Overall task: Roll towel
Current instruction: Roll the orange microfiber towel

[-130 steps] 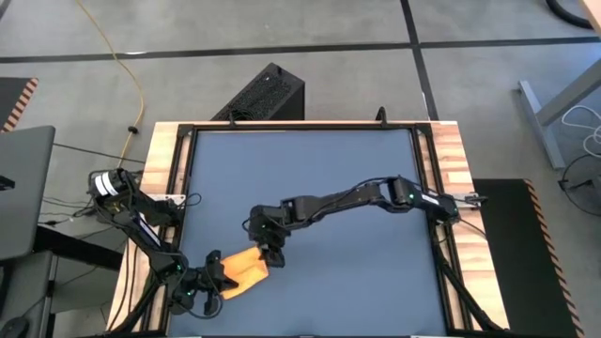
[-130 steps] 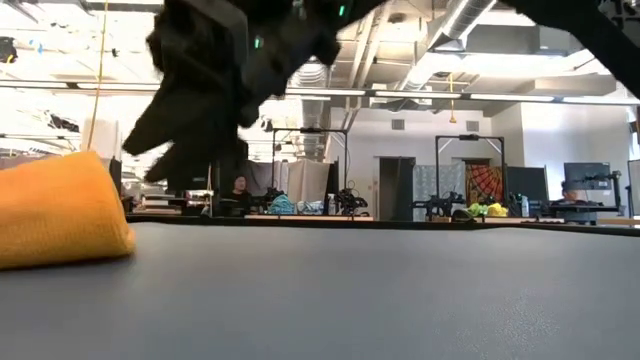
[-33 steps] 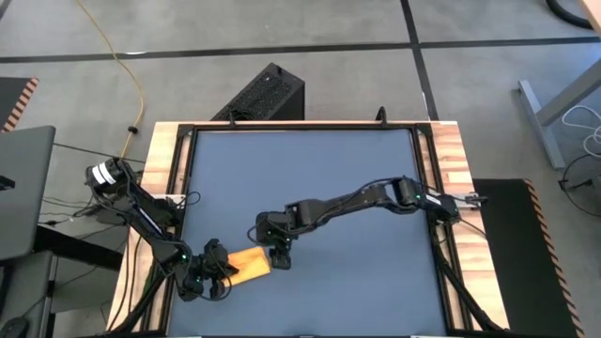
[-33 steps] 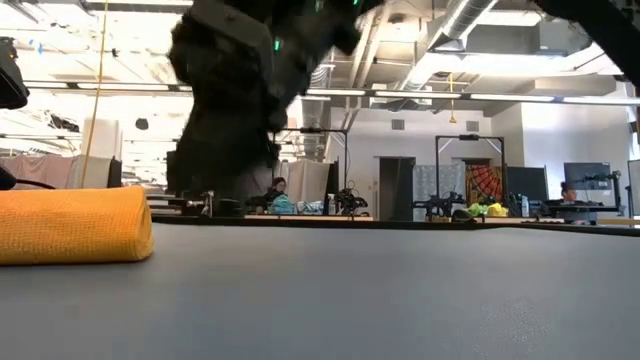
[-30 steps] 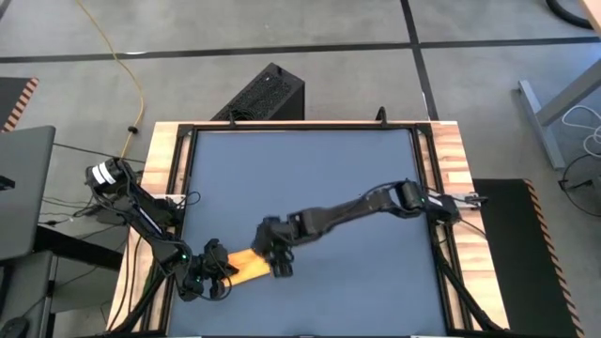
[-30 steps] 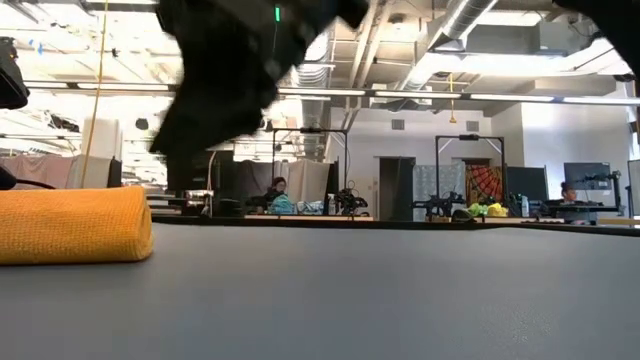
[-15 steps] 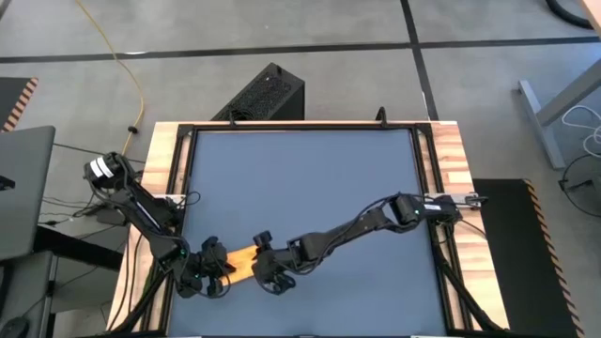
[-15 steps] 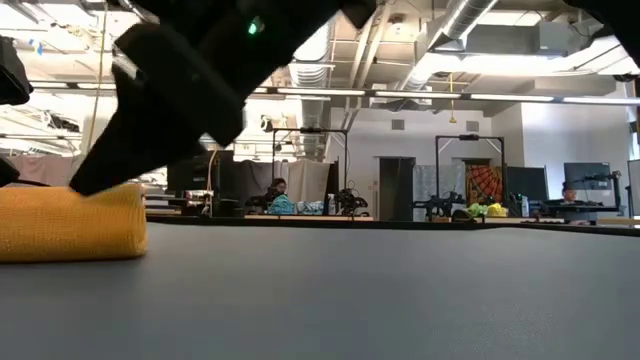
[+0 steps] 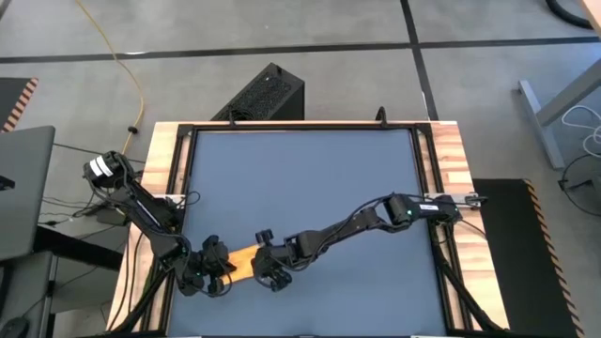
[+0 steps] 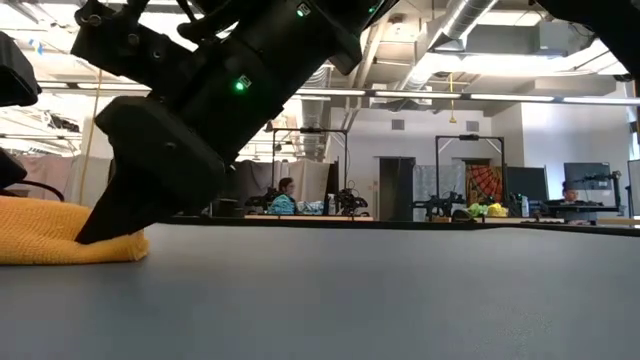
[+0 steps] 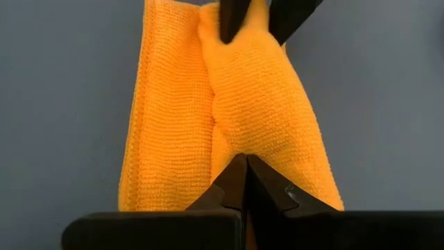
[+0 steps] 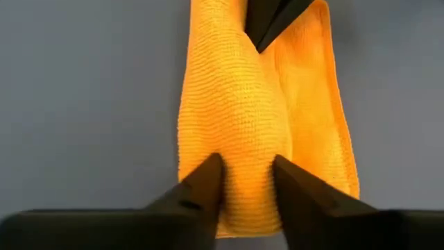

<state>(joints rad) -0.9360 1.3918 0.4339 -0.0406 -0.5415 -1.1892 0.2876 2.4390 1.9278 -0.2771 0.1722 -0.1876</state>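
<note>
The yellow-orange towel (image 9: 242, 259) lies near the table's near left corner. It is partly rolled: a thick roll (image 11: 263, 104) lies beside a flat strip (image 11: 166, 118). My left gripper (image 9: 223, 266) is at the towel's left end, shut on it (image 11: 243, 167). My right gripper (image 9: 260, 267) is at the towel's right end, its fingers on either side of the roll (image 12: 246, 173). In the low view the right gripper (image 10: 110, 225) hides part of the towel (image 10: 50, 240). My left gripper pinches a fold at the left end of the roll (image 11: 239, 142) between its two fingertips. The fingers slant down from the table's left, along the roll. The towel lies on the table. My right gripper pinches the right end of the roll (image 12: 246, 149) between its two fingers (image 12: 205, 184). The fingers come low from the table's right, along the roll. The roll bulges beyond the fingers and lies on the table.
The dark blue-grey mat (image 9: 310, 188) spreads far and right of the towel. A wooden frame (image 9: 160, 169) borders it, and the near edge is close to both grippers. A black box (image 9: 268, 92) stands on the floor beyond the far edge.
My right gripper has gone down. It has tipped from pointing down to a slant and taken hold of the towel's right end. In the low view that end now sits lower and flatter. My left gripper has stayed at the left end.
</note>
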